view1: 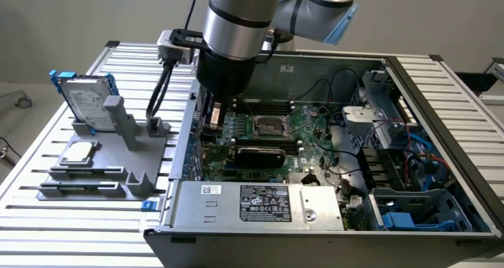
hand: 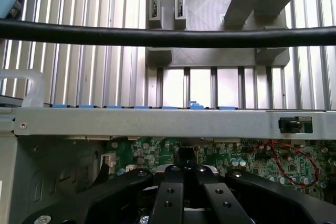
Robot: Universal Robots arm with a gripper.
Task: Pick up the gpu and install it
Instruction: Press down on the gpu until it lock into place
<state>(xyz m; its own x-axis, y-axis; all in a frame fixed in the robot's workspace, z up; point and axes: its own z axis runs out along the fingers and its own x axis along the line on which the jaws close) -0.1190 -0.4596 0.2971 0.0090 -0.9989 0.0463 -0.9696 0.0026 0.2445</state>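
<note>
Here the arm reached down into the open computer case (view1: 441,132), near the case wall on the exterior view's left. The claw (hand: 185,174) was closed, its fingers (hand: 169,195) pressed together above the green board (hand: 273,163). The card (view1: 211,115) stood upright just under the wrist, at the board's edge; whether the claw gripped it I could not tell.

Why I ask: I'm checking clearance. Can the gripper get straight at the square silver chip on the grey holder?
Probably not directly. The gripper, shut, sits low inside the computer case, and the case wall stands between it and the chip. Above the case the way looks open.
</note>
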